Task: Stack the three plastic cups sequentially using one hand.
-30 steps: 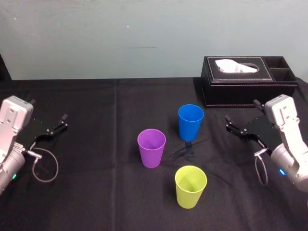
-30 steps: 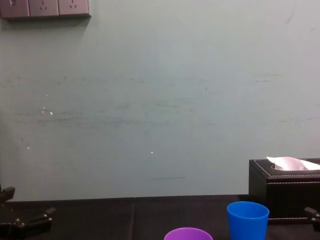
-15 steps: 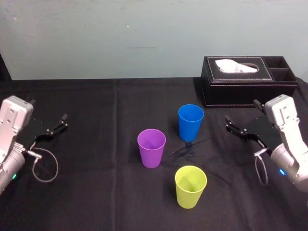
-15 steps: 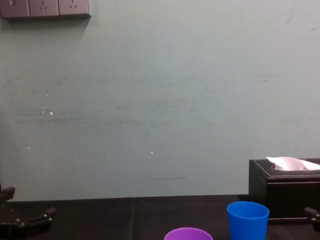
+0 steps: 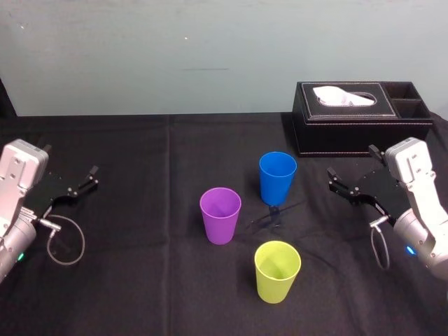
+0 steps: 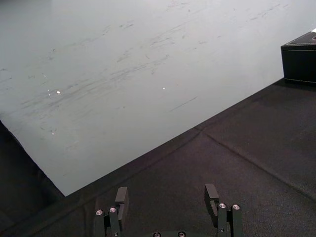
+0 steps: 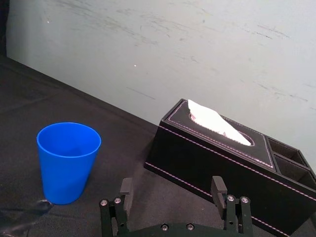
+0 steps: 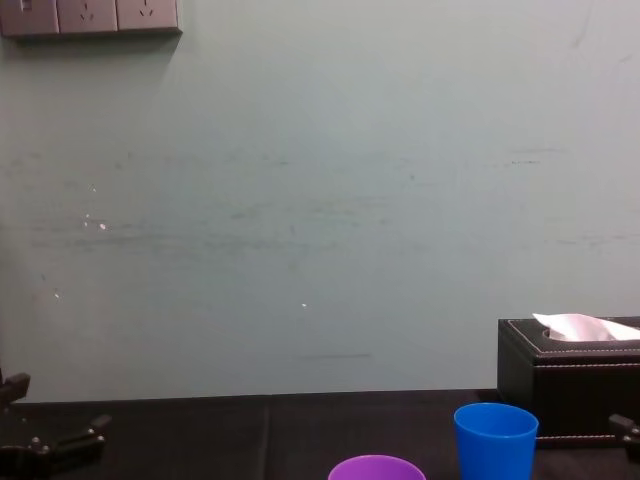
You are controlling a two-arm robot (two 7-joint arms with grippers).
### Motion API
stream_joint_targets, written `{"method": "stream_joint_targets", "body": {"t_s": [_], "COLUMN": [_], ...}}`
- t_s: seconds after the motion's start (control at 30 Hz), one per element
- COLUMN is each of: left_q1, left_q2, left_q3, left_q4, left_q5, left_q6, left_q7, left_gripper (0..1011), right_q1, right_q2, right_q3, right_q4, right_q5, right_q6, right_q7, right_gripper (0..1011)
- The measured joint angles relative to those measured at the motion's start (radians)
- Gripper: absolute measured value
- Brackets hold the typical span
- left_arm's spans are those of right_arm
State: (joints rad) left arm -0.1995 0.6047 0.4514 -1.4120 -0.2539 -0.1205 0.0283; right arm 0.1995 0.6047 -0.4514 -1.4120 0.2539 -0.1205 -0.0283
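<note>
While you look down from the head view, the three small tapered plastic cups stand upright and mouth-up on the black tablecloth [image 5: 140, 280], each apart from the others and none nested: the purple plastic cup [image 5: 220, 215] sits near the middle, the bright blue plastic cup [image 5: 278, 178] stands behind it and to its right, and the yellow-green plastic cup [image 5: 277, 271] is nearest the robot, in front of the blue one and to the right of the purple one. Your right-hand black two-fingered gripper [image 7: 171, 181] sits low at the right side of the cloth, well apart from the blue cup, which is the nearest cup to it; its two long fingers are spread wide with nothing between them, and they point back and somewhat left, toward the wall. Just behind that gripper, at the back right of the table, you have the black leather-look rectangular tissue box [image 5: 360, 117] with a white tissue [image 5: 341, 96] poking from its top slot. Your left-hand black gripper [image 6: 166, 190] rests over the far left of the cloth, well away from every cup, with its fingers likewise apart and nothing between them. Behind the table rises a pale grey-green wall [image 8: 320, 200], and in the chest view a strip of wall sockets [image 8: 90, 17] sits at its upper left.
</note>
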Motion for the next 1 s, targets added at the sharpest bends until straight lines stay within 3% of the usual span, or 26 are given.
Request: {"method": "stream_joint_targets", "body": {"t_s": [0.17, 0.43, 0.7, 1.0], "left_q1": [0.0, 0.0, 0.0, 0.0], "left_q2": [0.0, 0.0, 0.0, 0.0], "left_q3": [0.0, 0.0, 0.0, 0.0], "left_q4": [0.0, 0.0, 0.0, 0.0], "left_q5": [0.0, 0.0, 0.0, 0.0], "left_q6": [0.0, 0.0, 0.0, 0.0], "left_q7": [0.0, 0.0, 0.0, 0.0], "left_gripper": [1010, 1010, 1010, 1010], "right_q1": [-0.005, -0.049, -0.124, -0.218], "right_q2": [0.0, 0.028, 0.091, 0.164], "right_q3": [0.004, 0.038, 0.093, 0.155], "right_q4": [-0.01, -0.089, -0.19, -0.278], "right_q5": [-0.001, 0.019, 0.055, 0.11], "right_q6": [0.004, 0.022, 0.018, -0.031], "right_q7": [0.007, 0.053, 0.114, 0.211], "right_gripper": [1003, 1003, 1003, 1003]}}
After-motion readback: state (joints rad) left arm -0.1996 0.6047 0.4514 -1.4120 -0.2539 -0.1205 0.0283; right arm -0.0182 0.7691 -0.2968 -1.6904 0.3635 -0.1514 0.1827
